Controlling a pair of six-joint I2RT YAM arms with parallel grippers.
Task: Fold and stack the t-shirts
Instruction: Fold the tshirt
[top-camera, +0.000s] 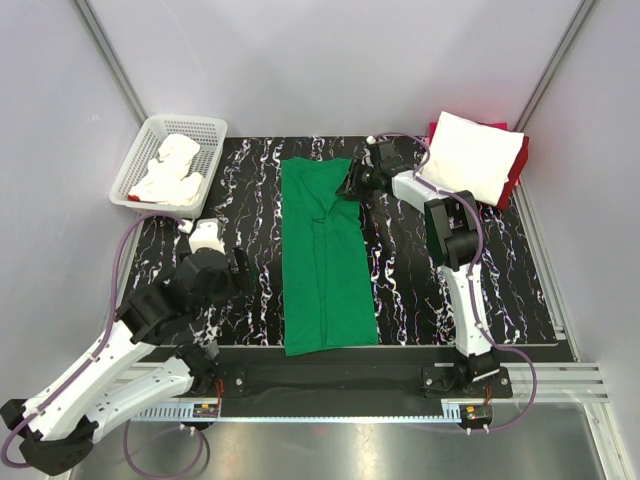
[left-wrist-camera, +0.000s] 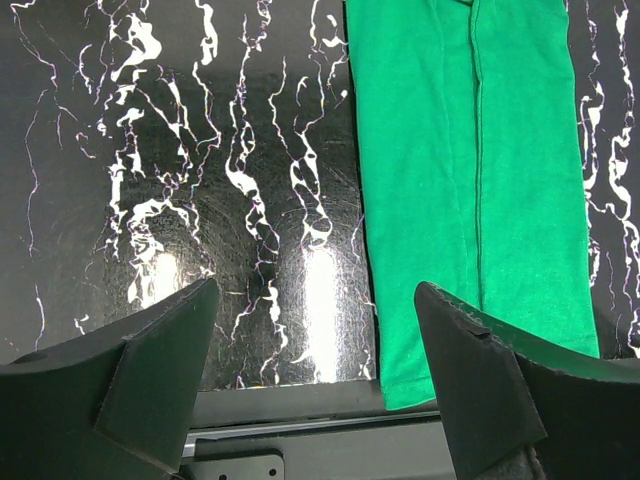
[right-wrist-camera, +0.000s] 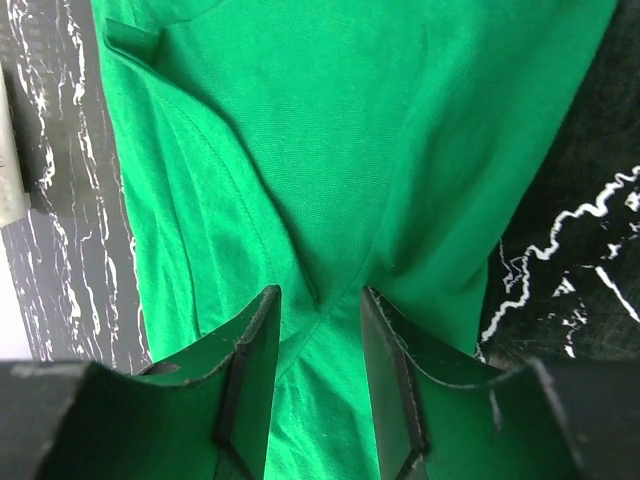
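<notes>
"Top external view, please: where is the shirt?"
"I see the green t-shirt (top-camera: 325, 255) lying as a long folded strip down the middle of the black marbled table (top-camera: 430, 290). A folded white t-shirt (top-camera: 470, 155) sits on a red t-shirt (top-camera: 519, 170) at the far right corner. The mesh basket (top-camera: 185, 122) at far left holds crumpled white cloth (top-camera: 170, 172)."
"And your grippers?"
"My right gripper (right-wrist-camera: 320, 295) is at the strip's far right edge, fingers (right-wrist-camera: 250, 370) partway apart with a ridge of green fabric between them; whether they bite, I cannot tell. My left gripper (left-wrist-camera: 315, 292) hovers spread wide over bare table, just beside the strip's left edge."
</notes>
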